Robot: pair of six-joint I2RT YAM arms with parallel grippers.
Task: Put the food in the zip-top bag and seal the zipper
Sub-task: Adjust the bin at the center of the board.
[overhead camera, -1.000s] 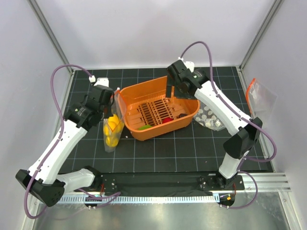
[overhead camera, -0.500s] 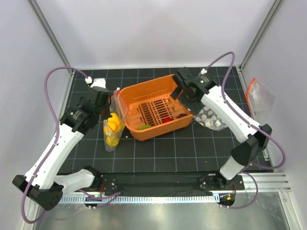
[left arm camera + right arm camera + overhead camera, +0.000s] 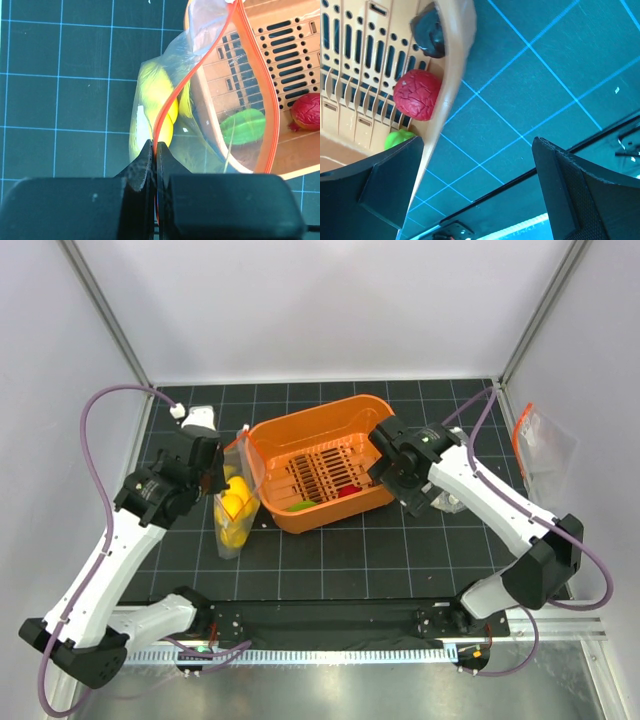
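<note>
My left gripper [image 3: 220,478] is shut on the orange-red zipper [image 3: 159,117] of the zip-top bag [image 3: 232,525] and holds its mouth open beside the orange basket's left side. Yellow food [image 3: 152,97] sits inside the bag, and also shows in the top view [image 3: 236,508]. Green food [image 3: 243,127], red food [image 3: 307,111] and a dark purple piece [image 3: 430,31] lie in the basket [image 3: 300,430]. My right gripper [image 3: 480,170] is open and empty over the mat by the basket's near right wall [image 3: 451,75], close to the red food [image 3: 417,95].
A clear bag with white dots [image 3: 452,502] lies right of the basket, mostly hidden under my right arm. Another clear pouch with an orange strip [image 3: 540,440] leans at the right wall. The enclosure walls stand close on both sides.
My right gripper has moved from the basket's far right rim toward me, down along its right side. My left arm shifted slightly left, still holding the bag.
</note>
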